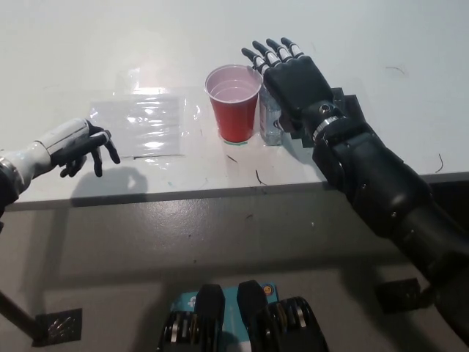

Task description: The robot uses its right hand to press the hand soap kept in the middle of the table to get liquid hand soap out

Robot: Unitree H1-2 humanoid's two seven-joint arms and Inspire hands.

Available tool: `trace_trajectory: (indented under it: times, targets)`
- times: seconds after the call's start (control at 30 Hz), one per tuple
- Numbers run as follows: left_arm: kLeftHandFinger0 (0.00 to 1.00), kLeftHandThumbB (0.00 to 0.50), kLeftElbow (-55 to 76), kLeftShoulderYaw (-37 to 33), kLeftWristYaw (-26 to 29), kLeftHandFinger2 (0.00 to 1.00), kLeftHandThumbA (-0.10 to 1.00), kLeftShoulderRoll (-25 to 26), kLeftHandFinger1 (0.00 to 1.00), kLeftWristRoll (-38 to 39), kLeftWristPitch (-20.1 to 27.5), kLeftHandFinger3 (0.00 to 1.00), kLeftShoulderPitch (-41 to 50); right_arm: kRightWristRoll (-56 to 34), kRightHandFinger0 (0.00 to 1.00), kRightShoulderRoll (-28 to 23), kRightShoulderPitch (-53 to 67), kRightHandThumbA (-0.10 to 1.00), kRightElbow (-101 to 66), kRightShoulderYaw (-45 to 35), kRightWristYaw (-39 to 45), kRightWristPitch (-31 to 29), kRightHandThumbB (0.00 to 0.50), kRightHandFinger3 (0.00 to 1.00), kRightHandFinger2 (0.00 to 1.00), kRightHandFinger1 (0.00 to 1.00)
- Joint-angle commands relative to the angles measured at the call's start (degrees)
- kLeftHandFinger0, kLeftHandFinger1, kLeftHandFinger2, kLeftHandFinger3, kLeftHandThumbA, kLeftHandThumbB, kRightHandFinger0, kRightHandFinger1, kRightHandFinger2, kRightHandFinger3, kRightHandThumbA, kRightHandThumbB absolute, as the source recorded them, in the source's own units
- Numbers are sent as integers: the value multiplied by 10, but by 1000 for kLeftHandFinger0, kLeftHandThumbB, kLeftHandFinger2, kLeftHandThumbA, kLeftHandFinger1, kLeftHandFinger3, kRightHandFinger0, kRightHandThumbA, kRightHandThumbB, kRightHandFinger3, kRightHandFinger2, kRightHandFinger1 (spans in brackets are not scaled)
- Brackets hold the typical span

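right hand (pixel 294 77) flat, fingers spread, holding nothing, palm-down beside the soap (pixel 271 121). soap is a clear bottle mid-table, touching the red cup (pixel 234 103) on its right. looks like before the press step: hand sits low beside the bottle, next move needs a lift over the pump without tipping bottle or cup. pump head hidden by the hand, can't tell contact or nozzle direction. left hand (pixel 77 147) rests loosely open at table (pixel 381 44) edge, near a plastic sheet (pixel 139 121).

Red cup (pixel 234 103) crowds soap bottle (pixel 270 121) left side.

one red cup (pixel 234 103), one soap bottle (pixel 270 121), one plastic sheet (pixel 143 121)
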State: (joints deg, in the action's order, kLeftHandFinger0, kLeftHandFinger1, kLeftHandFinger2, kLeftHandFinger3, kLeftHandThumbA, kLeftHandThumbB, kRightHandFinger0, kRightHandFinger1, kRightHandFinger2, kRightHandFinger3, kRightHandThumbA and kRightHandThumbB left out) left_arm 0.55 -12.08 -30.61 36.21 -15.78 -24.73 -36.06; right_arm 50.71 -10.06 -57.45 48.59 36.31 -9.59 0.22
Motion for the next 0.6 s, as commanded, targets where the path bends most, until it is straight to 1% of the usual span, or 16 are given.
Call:
trace_trajectory:
  times: [0.0, 0.03, 0.07, 0.1, 0.23, 0.27, 0.33, 0.37, 0.4, 0.43, 0.5, 0.53, 0.57]
  targets:
    - [120, 213, 17, 8, -15, 302, 1000, 19, 103, 9, -10, 609, -5, -14, 1000, -24, 49, 1000, 0, 14, 84, -14, 444, 1000, 1000, 1000]
    - [151, 225, 16, 9, -12, 331, 1000, 20, 131, 7, -5, 621, 0, -20, 1000, -38, 34, 1000, -47, 7, 115, 1, 484, 1000, 1000, 1000]
    - [155, 220, 14, 11, -12, 343, 1000, 19, 137, 9, -4, 626, 3, -21, 1000, -42, 29, 1000, -58, 4, 118, 4, 495, 1000, 1000, 1000]
    - [171, 218, 13, 10, -14, 340, 1000, 19, 139, 10, -4, 639, 9, -20, 1000, -50, 22, 1000, -83, 1, 130, 12, 476, 1000, 1000, 1000]
    - [180, 215, 15, 11, -16, 356, 1000, 20, 151, 12, -3, 658, 25, -17, 1000, -72, -12, 1000, -125, -5, 153, 12, 478, 1000, 1000, 1000]
    - [183, 223, 18, 11, -16, 362, 1000, 20, 155, 11, -8, 653, 28, -21, 1000, -75, -19, 1000, -137, -12, 158, 14, 463, 1000, 1000, 1000]
    - [151, 215, 19, 17, -16, 380, 1000, 17, 148, 20, -7, 633, 35, -27, 1000, -83, -38, 1000, -156, -22, 171, 15, 459, 1000, 1000, 1000]
    - [150, 214, 19, 14, -16, 379, 1000, 18, 156, 17, -4, 625, 36, -31, 1000, -86, -47, 1000, -165, -29, 184, 19, 460, 1000, 1000, 1000]
    - [140, 207, 13, 15, -16, 376, 1000, 17, 145, 21, -1, 629, 38, -38, 1000, -90, -64, 1000, -176, -40, 192, 22, 442, 1000, 1000, 1000]
    - [141, 216, 13, 15, -18, 380, 1000, 17, 147, 23, -4, 638, 40, -39, 1000, -90, -69, 1000, -180, -42, 201, 27, 463, 1000, 1000, 1000]
    - [128, 220, 12, 13, -17, 362, 1000, 17, 133, 20, -3, 625, 43, -39, 1000, -89, -78, 1000, -188, -52, 206, 29, 460, 1000, 1000, 1000]
    - [135, 211, 14, 11, -17, 363, 1000, 18, 140, 18, -4, 628, 42, -43, 1000, -89, -82, 1000, -195, -59, 210, 28, 461, 1000, 1000, 1000]
    - [134, 218, 14, 11, -17, 348, 1000, 17, 136, 19, -4, 631, 45, -43, 1000, -89, -81, 1000, -199, -61, 211, 27, 457, 1000, 1000, 1000]
